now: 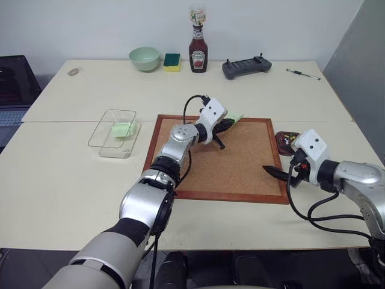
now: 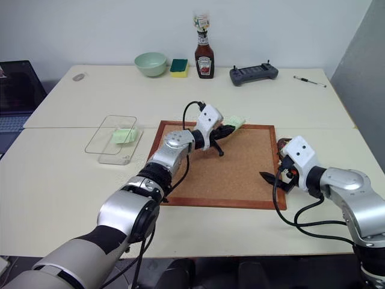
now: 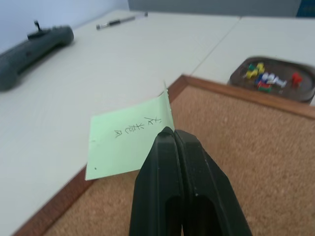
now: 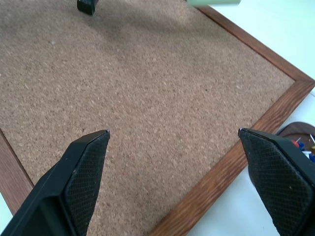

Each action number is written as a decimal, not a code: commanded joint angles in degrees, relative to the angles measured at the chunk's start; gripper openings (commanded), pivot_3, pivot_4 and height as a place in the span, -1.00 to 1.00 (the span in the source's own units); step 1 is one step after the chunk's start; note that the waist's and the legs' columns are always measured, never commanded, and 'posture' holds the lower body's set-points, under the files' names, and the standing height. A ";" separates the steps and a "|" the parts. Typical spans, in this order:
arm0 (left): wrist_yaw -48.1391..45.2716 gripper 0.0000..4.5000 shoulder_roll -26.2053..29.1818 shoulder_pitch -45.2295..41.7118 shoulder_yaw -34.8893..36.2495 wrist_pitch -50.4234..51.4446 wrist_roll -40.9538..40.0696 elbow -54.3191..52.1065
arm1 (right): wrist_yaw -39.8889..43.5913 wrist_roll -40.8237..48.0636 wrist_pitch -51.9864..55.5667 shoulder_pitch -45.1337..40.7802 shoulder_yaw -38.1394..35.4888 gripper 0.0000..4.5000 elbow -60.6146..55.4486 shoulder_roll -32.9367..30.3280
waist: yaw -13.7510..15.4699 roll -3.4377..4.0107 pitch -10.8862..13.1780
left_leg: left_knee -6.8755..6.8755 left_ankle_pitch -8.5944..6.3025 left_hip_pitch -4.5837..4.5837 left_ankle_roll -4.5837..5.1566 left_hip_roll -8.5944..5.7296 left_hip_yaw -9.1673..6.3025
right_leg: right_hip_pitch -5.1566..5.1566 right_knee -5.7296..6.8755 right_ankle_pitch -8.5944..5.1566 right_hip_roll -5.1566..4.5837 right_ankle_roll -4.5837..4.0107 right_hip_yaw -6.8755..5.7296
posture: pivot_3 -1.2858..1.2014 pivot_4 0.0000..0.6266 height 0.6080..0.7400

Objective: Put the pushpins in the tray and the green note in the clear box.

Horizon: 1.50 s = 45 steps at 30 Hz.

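From the head we look down over the corkboard; our wrist cameras skim close above it (both catching its far-right corner).

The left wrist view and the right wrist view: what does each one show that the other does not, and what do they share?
The left wrist view alone has the left gripper shut on the green note, with handwriting on the paper, plus a grey controller and a pen on the table. The right wrist view alone has the right gripper, its jaws wide open above the cork and holding nothing. Both share the corkboard with its wooden frame and the tray of pushpins beside it.
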 commanded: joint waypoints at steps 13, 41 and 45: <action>7.61 -0.99 15.38 26.52 5.04 35.71 -1.71 -65.83 | 7.07 3.81 -10.33 -12.02 8.06 0.98 4.73 8.57 | -1.03 0.02 -0.01 | 0.02 0.00 0.02 -0.01 0.06 -0.05 | -0.02 0.06 0.01 0.03 -0.01 0.01 | 0.03 -0.52 1.00; 22.31 -0.70 29.74 34.40 17.58 35.44 0.34 -58.12 | 13.74 -2.12 -18.42 -26.05 19.56 0.98 20.97 20.01 | -0.40 -0.01 0.00 | 0.00 0.00 -0.09 -0.01 0.08 -0.13 | -0.23 0.11 0.02 0.04 -0.04 -0.06 | 0.03 -0.52 1.00; 22.57 -0.37 29.17 33.66 17.25 36.05 -0.91 -58.70 | 13.78 -2.33 -18.19 -25.85 19.19 0.98 20.67 19.85 | -0.41 -0.01 0.00 | 0.00 0.00 -0.09 -0.01 0.08 -0.13 | -0.23 0.12 0.02 0.04 -0.04 -0.06 | 0.03 -0.52 1.00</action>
